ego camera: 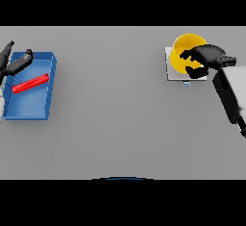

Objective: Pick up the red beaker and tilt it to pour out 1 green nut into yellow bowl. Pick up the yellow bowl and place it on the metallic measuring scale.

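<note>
We find the yellow bowl (185,47) at the far right of the grey worktop (120,124), sitting on the metallic measuring scale (172,73) — a pale square plate whose left and near edges show beside and below the bowl. A small tab sticks out from the scale's near edge. The bowl looks slightly tipped, its opening turned toward us, and we cannot make out anything inside it.

The right robot hand (204,59) reaches in from the right side, its white and grey forearm running down toward the lower right. Its dark fingers curl over the bowl's right rim, with the thumb below, so we read it as gripping the bowl.

Well apart, at the far left of the worktop, lies a blue tray (48,66). Inside it rests the red beaker (30,83), lying on its side and slanted, its upper end toward the right. The left robot hand (17,64) shows at the tray's far left corner, over its rim; its fingers look loosely extended and hold nothing — the beaker lies just below it, untouched.
</note>
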